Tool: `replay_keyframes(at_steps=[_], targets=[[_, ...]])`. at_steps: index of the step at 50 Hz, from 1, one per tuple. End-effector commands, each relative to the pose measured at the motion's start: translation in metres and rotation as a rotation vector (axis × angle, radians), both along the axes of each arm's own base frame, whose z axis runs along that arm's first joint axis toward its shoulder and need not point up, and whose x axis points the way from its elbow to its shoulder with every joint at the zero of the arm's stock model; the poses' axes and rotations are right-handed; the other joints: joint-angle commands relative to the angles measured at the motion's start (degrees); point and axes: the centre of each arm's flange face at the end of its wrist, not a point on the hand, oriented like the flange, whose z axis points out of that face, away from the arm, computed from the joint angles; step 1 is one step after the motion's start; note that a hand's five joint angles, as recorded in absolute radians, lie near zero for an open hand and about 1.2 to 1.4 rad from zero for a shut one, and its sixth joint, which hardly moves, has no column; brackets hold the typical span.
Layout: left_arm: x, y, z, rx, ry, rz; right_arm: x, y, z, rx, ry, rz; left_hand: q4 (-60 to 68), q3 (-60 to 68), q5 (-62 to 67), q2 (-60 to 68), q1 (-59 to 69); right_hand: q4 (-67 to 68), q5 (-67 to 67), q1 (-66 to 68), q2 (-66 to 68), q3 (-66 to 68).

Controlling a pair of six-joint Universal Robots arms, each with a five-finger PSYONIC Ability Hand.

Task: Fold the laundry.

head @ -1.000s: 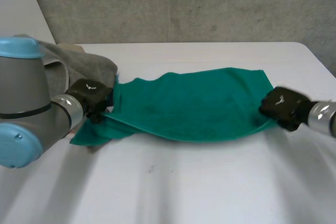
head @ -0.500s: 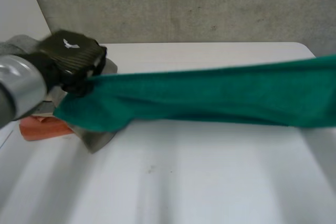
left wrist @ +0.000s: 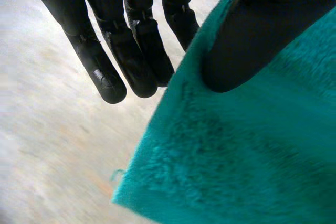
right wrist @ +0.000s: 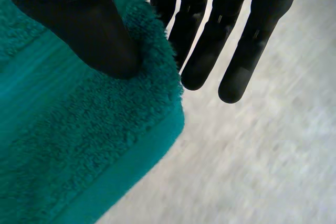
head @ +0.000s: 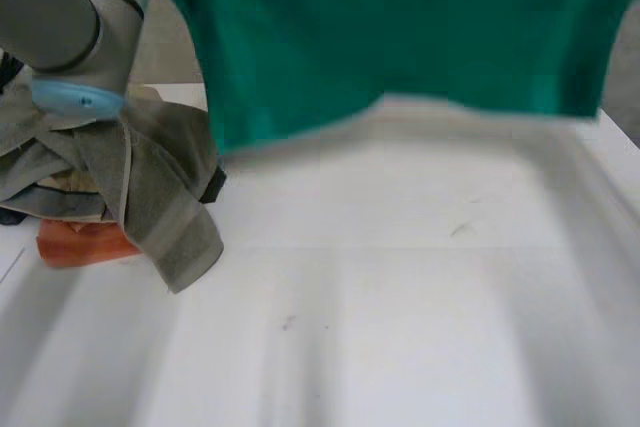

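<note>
Above the white table (head: 400,327) the green towel (head: 400,37) is held aloft, spread wide, with its lower hem hanging clear of the tabletop. One end is pinched by the left hand (left wrist: 247,40): in the left wrist view the thumb is pressed onto the terry face close to a corner, and the straight fingers (left wrist: 131,61) are set behind and beside the edge. The other end is gripped likewise by the right hand (right wrist: 89,30), with the thumb laid on the nap just inside a banded corner and the fingers (right wrist: 210,56) seen past the edge. The tabletop is noted as white, with a few faint dark marks near the middle. At the robot's left side a heap is recorded: a grey cloth (head: 150,197) is draped over it, and an orange cloth (head: 85,244) is tucked beneath, flat on the table. The left arm (head: 70,17) is raised over that heap. A grey concrete wall (head: 172,52) is glimpsed behind, between arm and towel.
</note>
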Motion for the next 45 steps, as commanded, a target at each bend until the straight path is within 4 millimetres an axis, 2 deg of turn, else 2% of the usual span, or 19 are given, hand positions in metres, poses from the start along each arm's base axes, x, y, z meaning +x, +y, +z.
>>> replay_keyframes(at_steps=[1, 6, 7, 10, 11, 13, 14, 18, 21, 22, 24, 25, 30, 31, 34, 36, 38, 41, 45], targets=[[0.001, 0.005, -0.014, 0.061, -0.007, -0.060, 0.008, 0.003, -0.019, 0.031, 0.007, 0.045, 11.01, 11.47, 13.00, 11.21, 12.33, 11.33, 11.86, 15.33, 12.48, 11.79], [0.003, 0.003, -0.053, 0.191, -0.056, -0.050, 0.009, -0.003, -0.053, 0.173, 0.029, 0.059, 11.01, 11.47, 13.00, 11.21, 12.33, 11.33, 11.86, 15.33, 12.48, 11.79], [0.002, 0.005, -0.068, 0.239, -0.076, -0.057, 0.011, -0.006, -0.069, 0.235, 0.042, 0.069, 11.01, 11.47, 13.00, 11.21, 12.33, 11.33, 11.86, 15.33, 12.48, 11.79], [0.001, 0.010, -0.096, 0.321, -0.114, -0.069, 0.012, -0.006, -0.096, 0.339, 0.071, 0.081, 11.01, 11.47, 13.00, 11.21, 12.33, 11.33, 11.86, 15.33, 12.48, 11.79], [-0.002, 0.015, -0.116, 0.373, -0.146, -0.085, 0.014, -0.006, -0.117, 0.412, 0.100, 0.088, 11.01, 11.47, 13.00, 11.21, 12.33, 11.33, 11.86, 15.33, 12.48, 11.79], [-0.003, 0.020, -0.135, 0.421, -0.177, -0.097, 0.014, -0.005, -0.135, 0.474, 0.127, 0.085, 11.01, 11.47, 13.00, 11.21, 12.33, 11.33, 11.86, 15.33, 12.48, 11.79], [-0.005, 0.026, -0.154, 0.469, -0.213, -0.104, 0.014, -0.003, -0.154, 0.537, 0.157, 0.081, 11.01, 11.47, 13.00, 11.21, 12.33, 11.33, 11.86, 15.33, 12.48, 11.79], [-0.001, 0.042, -0.191, 0.619, -0.295, -0.083, 0.015, 0.006, -0.192, 0.669, 0.229, 0.068, 11.01, 11.47, 13.00, 11.21, 12.33, 11.33, 11.86, 15.33, 12.48, 11.79], [0.005, 0.061, -0.212, 0.766, -0.363, -0.047, 0.008, 0.017, -0.213, 0.776, 0.290, 0.050, 11.01, 11.47, 13.00, 11.21, 12.33, 11.33, 11.86, 15.33, 12.48, 11.79], [0.010, 0.074, -0.221, 0.847, -0.401, -0.028, 0.002, 0.025, -0.219, 0.835, 0.316, 0.038, 11.01, 11.47, 13.00, 11.21, 12.33, 11.33, 11.86, 15.33, 12.48, 11.79], [0.015, 0.088, -0.226, 0.922, -0.436, -0.020, -0.005, 0.034, -0.222, 0.893, 0.341, 0.027, 11.01, 11.47, 13.00, 11.21, 12.33, 11.33, 11.86, 15.33, 12.48, 11.79], [0.019, 0.105, -0.228, 0.978, -0.469, -0.025, -0.011, 0.044, -0.223, 0.947, 0.369, 0.016, 11.01, 11.47, 13.00, 11.21, 12.33, 11.33, 11.86, 15.33, 12.48, 11.79], [0.031, 0.152, -0.224, 1.072, -0.567, -0.075, -0.037, 0.081, -0.217, 1.127, 0.489, -0.026, 11.01, 11.47, 13.00, 11.21, 12.33, 11.33, 11.86, 15.33, 12.48, 11.79], [0.036, 0.167, -0.222, 1.099, -0.610, -0.078, -0.046, 0.095, -0.216, 1.193, 0.550, -0.040, 11.01, 11.47, 13.00, 11.21, 12.33, 11.33, 11.86, 15.33, 12.48, 11.79], [0.046, 0.188, -0.222, 1.152, -0.692, -0.074, -0.062, 0.115, -0.217, 1.300, 0.660, -0.058, 11.01, 11.47, 13.00, 11.21, 12.33, 11.33, 11.86, 15.33, 12.48, 11.79], [0.056, 0.212, -0.218, 1.223, -0.798, -0.083, -0.073, 0.135, -0.216, 1.368, 0.807, -0.031, 11.01, 11.47, 13.00, 11.21, 12.33, 11.33, 11.86, 15.33, 12.48, 11.79], [0.057, 0.218, -0.214, 1.232, -0.829, -0.092, -0.072, 0.136, -0.218, 1.358, 0.841, -0.021, 11.01, 11.47, 13.00, 11.21, 12.33, 11.33, 11.86, 15.33, 12.48, 11.79], [0.048, 0.209, -0.207, 1.165, -0.807, -0.092, -0.068, 0.127, -0.221, 1.325, 0.807, -0.035, 11.01, 11.47, 13.00, 11.21, 12.33, 11.33, 11.86, 15.33, 12.48, 11.79], [0.023, 0.171, -0.204, 0.997, -0.725, -0.084, -0.058, 0.099, -0.229, 1.224, 0.714, -0.071, 11.01, 11.47, 13.00, 11.21, 12.33, 11.33, 11.86, 15.33, 12.48, 11.79]])
